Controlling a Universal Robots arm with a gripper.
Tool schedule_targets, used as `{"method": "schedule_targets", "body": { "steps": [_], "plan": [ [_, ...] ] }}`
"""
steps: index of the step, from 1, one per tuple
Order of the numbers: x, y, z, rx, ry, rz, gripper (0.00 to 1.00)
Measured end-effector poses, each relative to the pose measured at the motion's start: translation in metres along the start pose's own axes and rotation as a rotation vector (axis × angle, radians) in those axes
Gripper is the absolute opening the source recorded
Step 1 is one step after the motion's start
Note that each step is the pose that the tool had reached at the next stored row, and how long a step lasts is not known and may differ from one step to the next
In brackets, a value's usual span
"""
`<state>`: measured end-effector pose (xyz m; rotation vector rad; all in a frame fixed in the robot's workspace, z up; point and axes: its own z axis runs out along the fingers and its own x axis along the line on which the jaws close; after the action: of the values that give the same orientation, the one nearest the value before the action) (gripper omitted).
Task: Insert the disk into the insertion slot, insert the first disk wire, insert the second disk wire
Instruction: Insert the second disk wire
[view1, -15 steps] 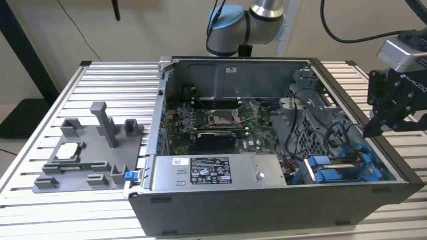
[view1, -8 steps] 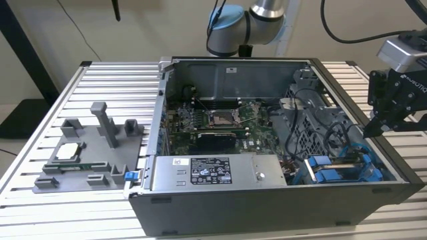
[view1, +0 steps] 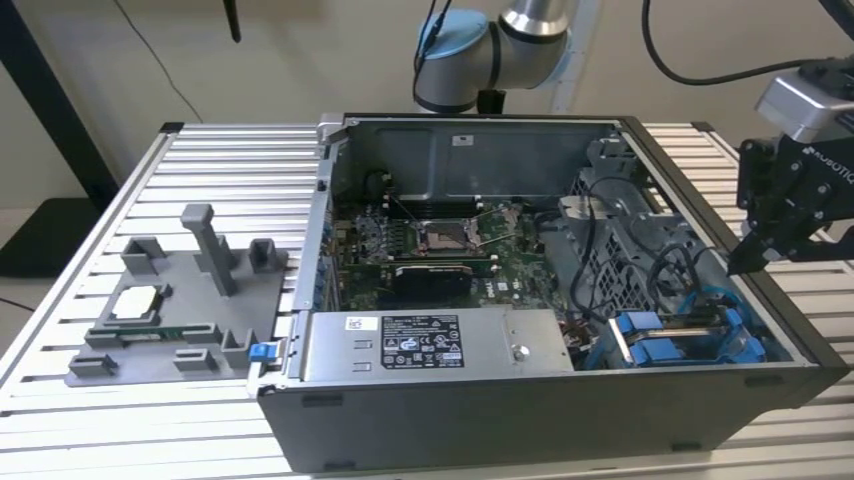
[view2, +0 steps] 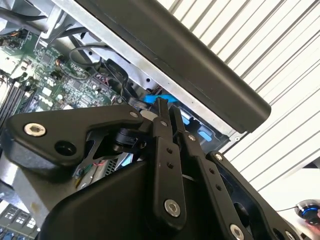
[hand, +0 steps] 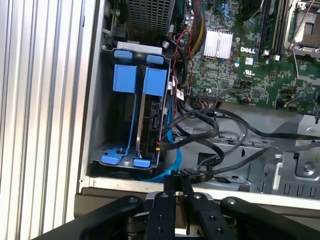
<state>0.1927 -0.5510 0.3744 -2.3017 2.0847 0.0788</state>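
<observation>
Gripper (hand: 178, 181) status: fingers closed on a black cable, seen in both wrist views; I read it as holding. In the exterior view the gripper (view1: 742, 262) hangs outside the computer case (view1: 534, 420), just past the case wall on the exterior view's right, tips angled down twd the drive corner

Disk (hand: 151, 117) posn: seated on edge inside the insertion slot (hand: 101, 115), its blue carrier front about level w/ the second blue carrier (hand: 125, 77) beside it. Judgement: insertion step looks done. The carrier is presumably what lets the drive ride the bay walls, hence the edge-on stance

Wires: a blue cable (hand: 175, 150) and a bundle of black cables (hand: 210, 125) run past the disk's connector end. I can't tell whether either is plugged in, as the connector face is in shadow

Tool vs disk: in the first wrist view the fingertips sit over the case's edge, near the slot's cable end, apart from the disk, holding a black cable. I judge the approach aimed at the cables, not the carrier
</observation>
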Motion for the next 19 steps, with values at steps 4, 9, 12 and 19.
{"method": "schedule_targets", "body": {
  "steps": [4, 9, 12, 19],
  "plan": [
    [-0.0001, 0.0002, -0.001, 0.0, -0.0001, 0.0, 0.0],
    [-0.0002, 0.0009, -0.0021, 0.0, -0.0001, 0.0, 0.0],
    [-0.0003, 0.0016, -0.0023, 0.0, 0.0, 0.0, 0.0],
    [-0.0003, 0.0017, -0.0023, 0.0, 0.0, 0.0, 0.0]
  ]
}}
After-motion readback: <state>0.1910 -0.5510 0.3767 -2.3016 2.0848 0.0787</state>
